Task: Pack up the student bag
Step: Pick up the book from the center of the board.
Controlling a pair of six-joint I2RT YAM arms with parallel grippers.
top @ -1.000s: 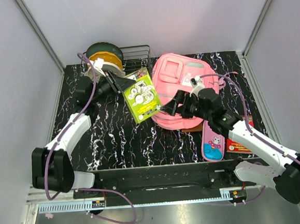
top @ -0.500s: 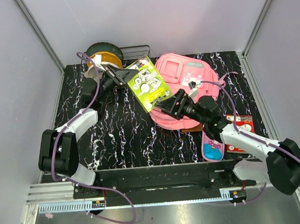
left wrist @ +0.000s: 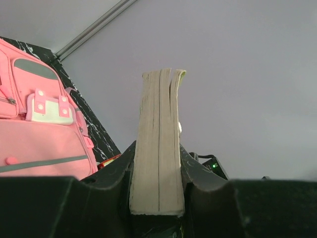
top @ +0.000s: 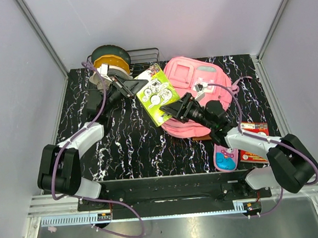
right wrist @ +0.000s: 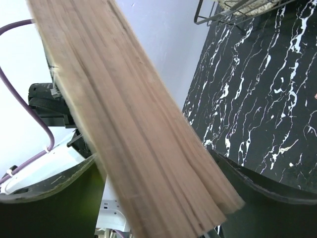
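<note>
Seen from above, a black marbled surface (top: 128, 146) carries the student bag (top: 187, 75), large and pink, lying flat toward the back right corner with its front pockets up. Just left of it, overlapping its edge in this view, a green book (top: 156, 94) is held up off the surface. The left hand (top: 134, 88) is narrowed onto the book's left corner, clamping it. The right hand (top: 172, 108) stands wide, its fingers on either side of the book's front right corner; we cannot tell whether they press it. The book's long axis runs from back to front, slanting toward the bag. The bag lies to the right of the left hand, with the right hand over it in this view. We judge the book must travel rightward; the bag's opening is not visible.
</note>
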